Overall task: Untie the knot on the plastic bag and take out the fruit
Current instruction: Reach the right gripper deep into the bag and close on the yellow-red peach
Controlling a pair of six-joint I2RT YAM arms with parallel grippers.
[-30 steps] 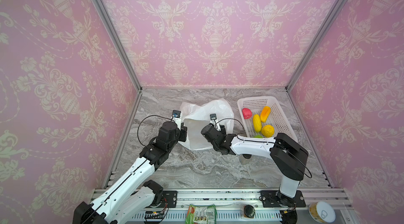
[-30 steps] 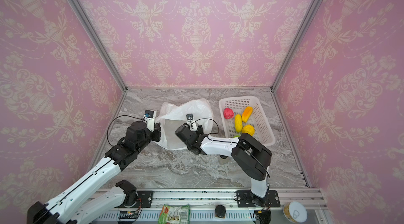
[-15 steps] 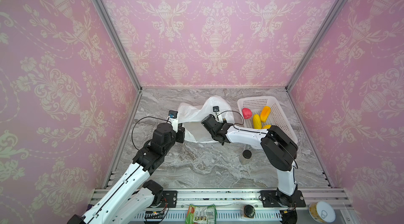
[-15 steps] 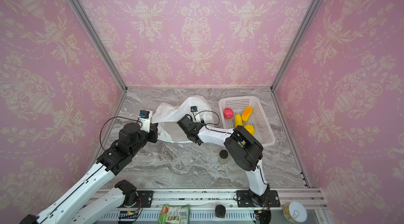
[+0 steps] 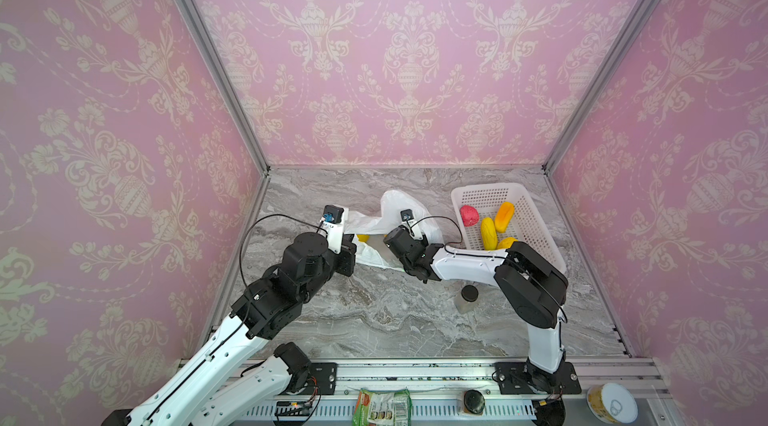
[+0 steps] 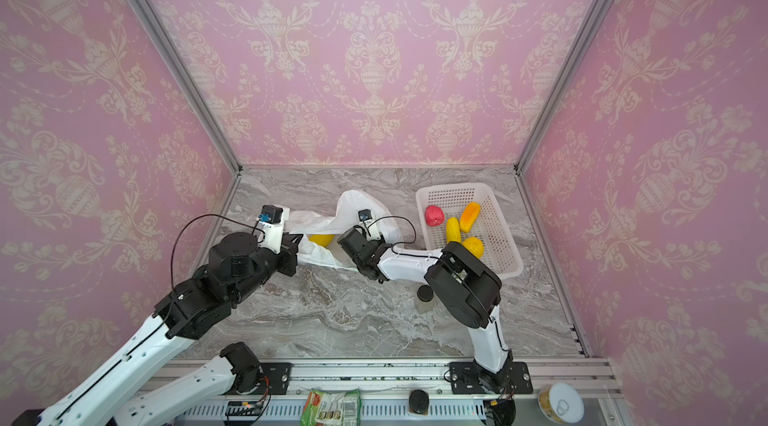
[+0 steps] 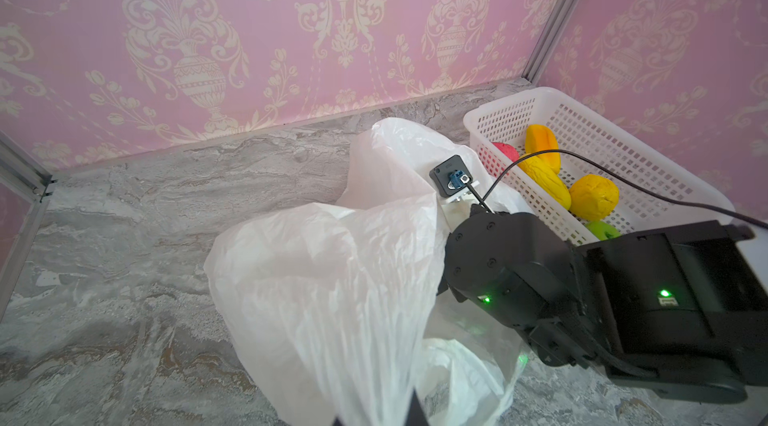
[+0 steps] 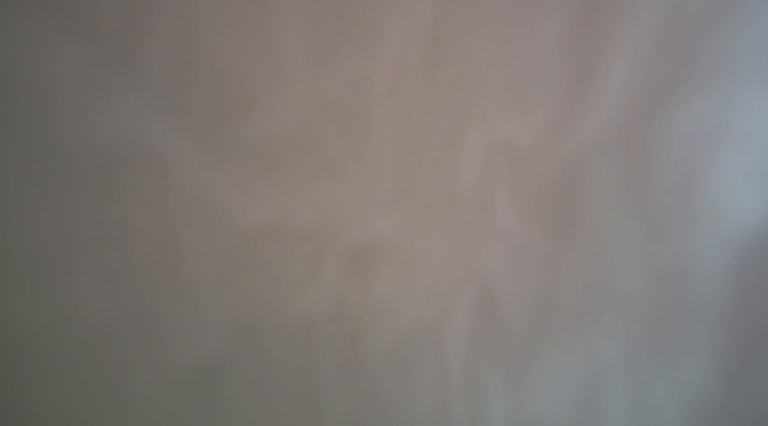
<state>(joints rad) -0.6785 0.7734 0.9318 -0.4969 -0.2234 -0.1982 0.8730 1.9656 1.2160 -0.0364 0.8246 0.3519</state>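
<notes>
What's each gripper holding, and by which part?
Left gripper pinches the plastic bag by its bunched edge. Right gripper reaches inside the bag; cannot tell.

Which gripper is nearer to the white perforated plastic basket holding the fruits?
Right. The right gripper reaches into the thin white plastic bag just beside the white perforated plastic basket; the left gripper pinches the bag's opposite edge, farther from the basket.

plastic bag [image 7: 316,278]: thin translucent white film, crinkled, faint sheen
basket [image 7: 623,154]: white perforated plastic, smooth
fruit [image 7: 592,197]: matt, wrinkled skin
surface [image 5: 374,320]: grey veined marble look, smooth
my arm shells [image 5: 469,266]: glossy white, matt black plastic
</notes>
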